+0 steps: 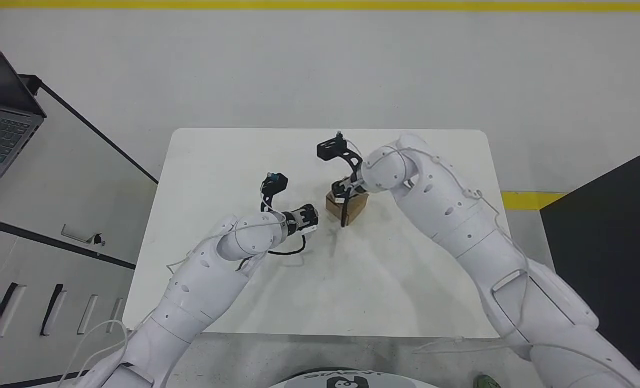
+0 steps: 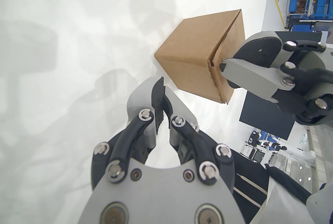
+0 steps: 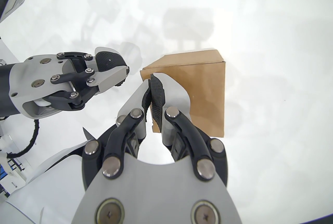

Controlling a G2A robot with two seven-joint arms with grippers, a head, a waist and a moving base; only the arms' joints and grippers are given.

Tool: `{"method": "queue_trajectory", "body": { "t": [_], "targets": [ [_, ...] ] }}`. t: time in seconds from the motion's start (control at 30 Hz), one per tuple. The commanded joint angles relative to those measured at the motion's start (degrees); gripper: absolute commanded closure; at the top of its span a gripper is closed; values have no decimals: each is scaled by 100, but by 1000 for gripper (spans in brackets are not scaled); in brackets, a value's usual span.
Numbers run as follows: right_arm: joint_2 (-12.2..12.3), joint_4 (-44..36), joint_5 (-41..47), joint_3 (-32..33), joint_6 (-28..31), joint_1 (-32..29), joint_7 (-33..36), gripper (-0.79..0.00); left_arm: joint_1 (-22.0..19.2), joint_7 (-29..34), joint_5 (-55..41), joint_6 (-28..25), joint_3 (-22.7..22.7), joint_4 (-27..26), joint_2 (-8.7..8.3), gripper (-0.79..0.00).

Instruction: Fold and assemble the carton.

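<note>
- Jaws first: the right jaws are together, with no card that I can see between the pads. Their tips rest against one side of the carton (image 2: 200,61), right at the seam (image 2: 218,53) where a flap edge meets the wall.
- The left jaws are also together and hold nothing. They sit just beside the carton on its left, apart from it, and point at its nearest corner.
- The carton (image 1: 348,204) stands on the desk (image 1: 400,288), around the middle and a little to the far right. It is squared up into a small closed-looking box, with one face flat on the surface.
- The seam does not look fully flush to me. Its ragged edge stands a little open at the corner by the right tips.
- Outward from there, the right arm (image 1: 450,218) comes in from the right and bends down over the box, while the left arm (image 1: 230,248) comes in low from the near left.
- My reading is that folding is nearly finished and I am on the closing step, seating that last flap.
- The next move calls for a short, steady push along the seam with the right tips. The box looks light and could skid or tip on the smooth desk (image 3: 260,27), so I would bring the left jaws up against the opposite face as a brace before pushing.
</note>
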State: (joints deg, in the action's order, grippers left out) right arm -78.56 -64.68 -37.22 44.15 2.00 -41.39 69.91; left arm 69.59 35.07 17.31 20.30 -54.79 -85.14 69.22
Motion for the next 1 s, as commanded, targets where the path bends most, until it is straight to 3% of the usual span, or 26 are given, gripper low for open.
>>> {"method": "queue_trajectory", "body": {
  "t": [0.0, 0.43, 0.7, 0.77, 0.83, 0.87, 0.97],
  "targets": [
    [12, -25, -1, 12, -15, -42, 43, 0, 0, 0, 0, 0, 0, 0, 0, 0],
    [23, 3, 107, 89, -19, -109, -21, 0, 0, 0, 0, 0, 0, 0, 0, 0],
    [186, -313, 618, 728, -35, -353, -85, 0, 0, 0, 0, 0, 0, 0, 0, 0],
    [254, -430, 820, 989, -27, -480, -86, -80, 0, 0, 0, 0, 0, 0, 0, 0],
    [330, -574, 1056, 1281, 11, -631, -55, -215, 0, 0, 0, 0, 0, 0, 0, 0],
    [371, -648, 1183, 1442, 30, -717, -43, -372, 0, 0, 0, 0, 0, 0, 0, 0],
    [488, -871, 1616, 1932, 95, -1018, -11, -671, 0, 0, 0, 0, 0, 0, 0, 0]
  ]
}}
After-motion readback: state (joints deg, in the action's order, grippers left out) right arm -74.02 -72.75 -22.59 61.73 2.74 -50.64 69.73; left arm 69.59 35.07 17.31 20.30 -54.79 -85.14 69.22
